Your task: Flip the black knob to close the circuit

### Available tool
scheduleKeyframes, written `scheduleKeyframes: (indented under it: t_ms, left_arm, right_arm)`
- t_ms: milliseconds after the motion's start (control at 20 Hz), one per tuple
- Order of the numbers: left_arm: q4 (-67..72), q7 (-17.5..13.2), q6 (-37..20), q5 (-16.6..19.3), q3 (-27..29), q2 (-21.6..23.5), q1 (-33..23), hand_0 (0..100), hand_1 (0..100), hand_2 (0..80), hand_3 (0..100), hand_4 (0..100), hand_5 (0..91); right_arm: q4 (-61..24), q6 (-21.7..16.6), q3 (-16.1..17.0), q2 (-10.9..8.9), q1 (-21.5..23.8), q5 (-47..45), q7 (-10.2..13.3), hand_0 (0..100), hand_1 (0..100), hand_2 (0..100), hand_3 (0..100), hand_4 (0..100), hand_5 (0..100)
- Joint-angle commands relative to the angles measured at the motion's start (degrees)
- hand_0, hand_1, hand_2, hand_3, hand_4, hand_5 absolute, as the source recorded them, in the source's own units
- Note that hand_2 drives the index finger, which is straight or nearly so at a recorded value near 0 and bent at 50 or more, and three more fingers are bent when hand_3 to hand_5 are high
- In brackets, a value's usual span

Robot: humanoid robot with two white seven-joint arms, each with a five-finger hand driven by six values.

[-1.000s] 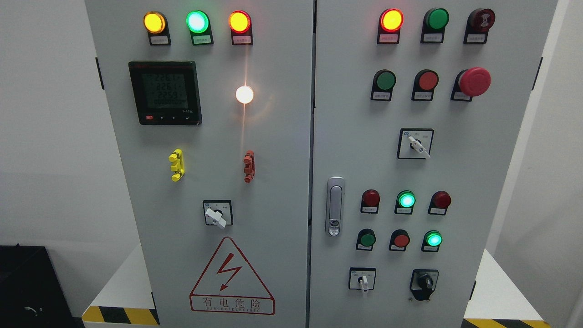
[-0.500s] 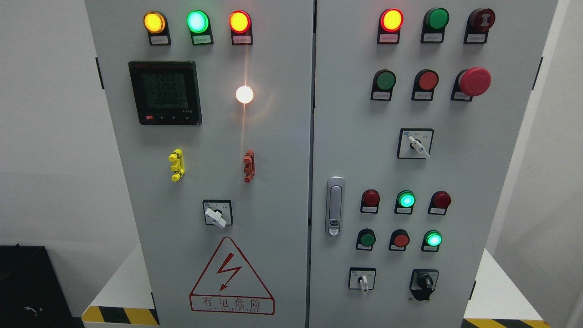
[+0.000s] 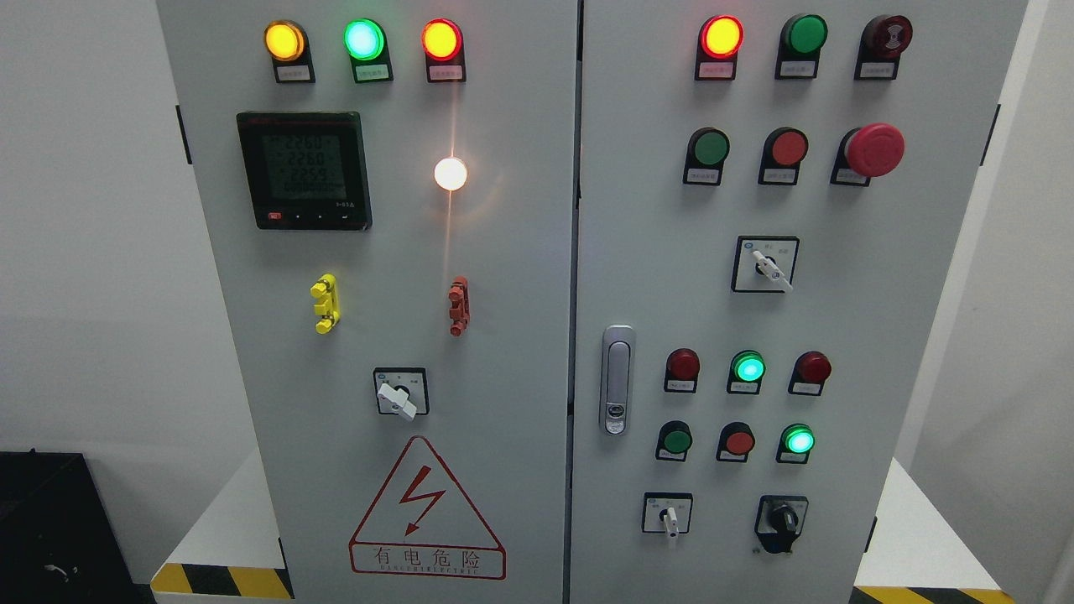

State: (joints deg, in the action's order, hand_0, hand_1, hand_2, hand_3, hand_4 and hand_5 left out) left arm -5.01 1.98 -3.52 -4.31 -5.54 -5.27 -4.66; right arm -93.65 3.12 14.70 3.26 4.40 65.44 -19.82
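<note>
Grey steel cabinet (image 3: 503, 252) with two doors fills the head view. Left door: digital meter (image 3: 304, 170) near its upper left, warning triangle (image 3: 426, 512) at its bottom edge, white lamp (image 3: 450, 174) lit right of the meter. Right door: silver latch handle (image 3: 617, 379) along its left edge, red mushroom button (image 3: 874, 150) toward its upper right corner. Black knob (image 3: 783, 522) sits at the right door's lower right corner, just right of a white-handled selector (image 3: 669, 515), handle pointing roughly down-left. Neither robot hand is in frame, so finger state cannot be told
</note>
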Motion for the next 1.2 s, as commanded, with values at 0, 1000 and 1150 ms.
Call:
scheduleKeyframes:
  t_ms: [0,1000,1150]
  left_arm:
    - [0.0,0.04,0.0,0.0,0.0,0.0,0.0,12,56,0.0,0,0,0.0]
    - [0.0,0.04,0.0,0.0,0.0,0.0,0.0,12,56,0.0,0,0,0.0]
    - [0.0,0.04,0.0,0.0,0.0,0.0,0.0,12,56,0.0,0,0,0.0]
  right_arm:
    - [-8.04,1.09,-1.08,2.72,-4.04,5.05,-0.22,0,0,90,100,93,91]
    - [-7.34,5.05,-1.87,3.69,-15.47,11.64,-4.44,0,0,90,100,93,91]
    - [-7.34,5.05,-1.78,3.95,-16.17,12.26,-5.31,0,0,90,100,93,91]
